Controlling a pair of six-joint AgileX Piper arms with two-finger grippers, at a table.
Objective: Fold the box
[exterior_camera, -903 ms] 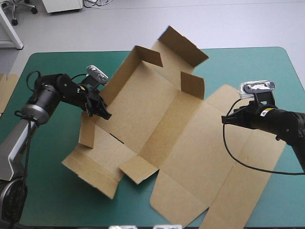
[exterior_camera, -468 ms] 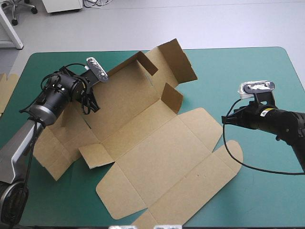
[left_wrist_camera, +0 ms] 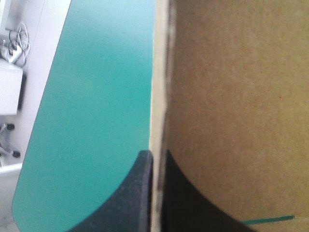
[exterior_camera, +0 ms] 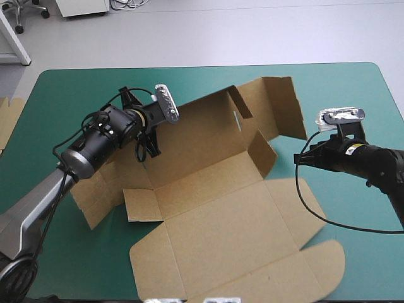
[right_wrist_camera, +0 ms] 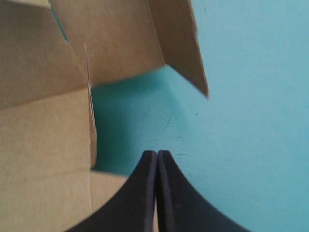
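Status: early. The box [exterior_camera: 214,208] lies across the centre of the high view on the teal-green surface [exterior_camera: 353,95], running from mid left to the lower right corner. It is mostly an opened sheet. The far long wall is tilted up, and two end flaps stand at upper centre right. The near panels and the rounded lid panel at lower right lie flat. Nothing looks tucked or locked. Remaining, by my judgement: raise the other walls and tuck the flaps.

Left arm: enters from the lower left and reaches diagonally up. The left tool [exterior_camera: 148,144] is clamped on the raised wall's edge. The wrist view shows the board's edge pinched between its black fingers [left_wrist_camera: 137,203].

Right arm: enters from the right edge, low and roughly level. The right tool [exterior_camera: 297,158] is pressed closed and empty, just beside the box's right flap and not touching it.
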